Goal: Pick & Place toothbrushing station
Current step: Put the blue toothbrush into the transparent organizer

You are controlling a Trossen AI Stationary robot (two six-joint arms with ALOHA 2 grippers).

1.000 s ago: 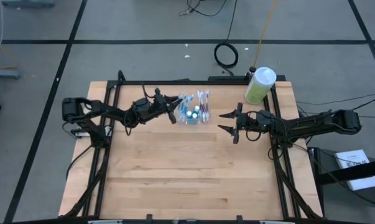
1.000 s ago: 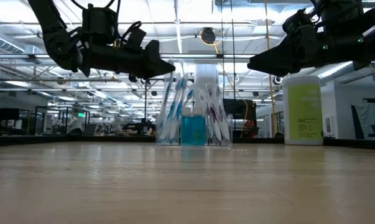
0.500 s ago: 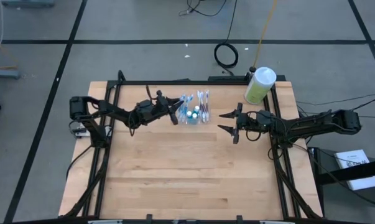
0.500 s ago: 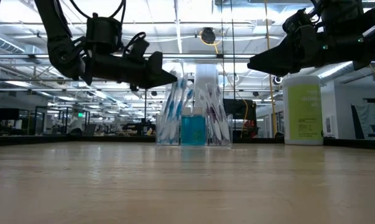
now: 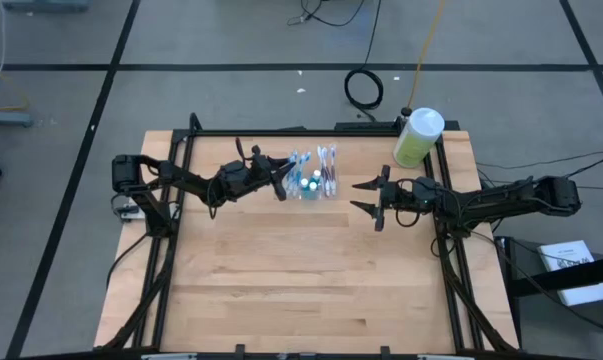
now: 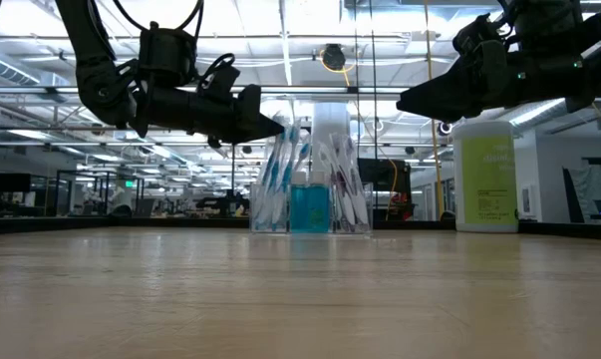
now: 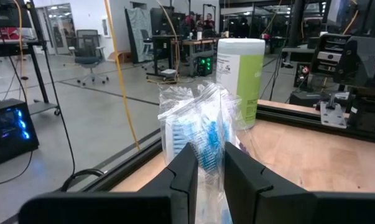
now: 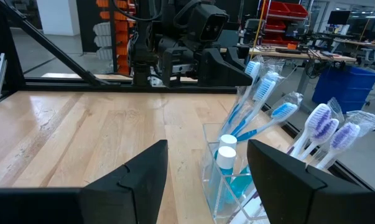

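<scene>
The toothbrushing station (image 5: 311, 187) is a small clear tray standing upright at the table's far middle. It holds wrapped blue toothbrushes (image 6: 280, 160), purple ones (image 8: 327, 127) and small blue bottles (image 8: 226, 155). My left gripper (image 5: 280, 180) is at the station's left side, above the table, with its fingers close together around a wrapped blue toothbrush (image 7: 207, 134). My right gripper (image 5: 364, 197) is open and empty, hovering to the right of the station (image 8: 231, 186) and pointing at it. My left gripper has the upper, head end of a wrapped blue toothbrush (image 7: 208, 154) between its two fingers (image 7: 186, 167). It comes in about level from the table's left (image 6: 277, 125). The toothbrush stands upright in the station, which rests on the table.
A green bottle with a white cap (image 5: 418, 138) stands at the table's far right corner, behind my right arm. The black frame rail (image 5: 311, 130) runs along the far edge. The near half of the wooden table (image 5: 301, 290) is bare.
My left gripper has moved slightly down, reaching the toothbrushes on the station's left side. The station has stayed where it was.
</scene>
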